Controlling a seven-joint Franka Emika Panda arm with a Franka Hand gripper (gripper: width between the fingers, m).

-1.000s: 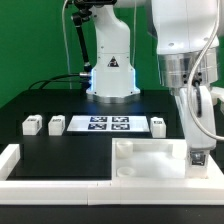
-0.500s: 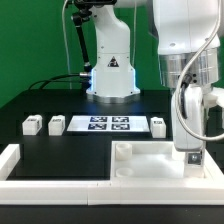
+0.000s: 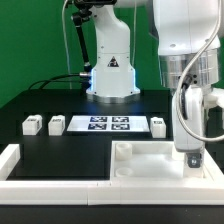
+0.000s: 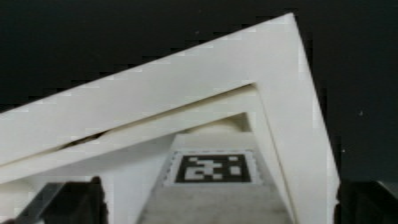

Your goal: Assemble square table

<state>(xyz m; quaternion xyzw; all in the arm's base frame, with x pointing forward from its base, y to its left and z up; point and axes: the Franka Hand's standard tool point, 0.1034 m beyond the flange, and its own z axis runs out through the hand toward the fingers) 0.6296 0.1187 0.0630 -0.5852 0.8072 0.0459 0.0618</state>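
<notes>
Lower right of exterior frame: white plastic square slab with raised rim (image 3: pixel 150 166). At its right edge stood two-finger gripper (image 3: pixel 193 156), jaws apart (nothing held). Best judged: rise straight, clearing rim.

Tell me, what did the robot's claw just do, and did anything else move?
The claw spread its jaws wide, apparently letting go of the rim of the square table slab. The slab, the three small legs in view and the marker board stayed put.
</notes>
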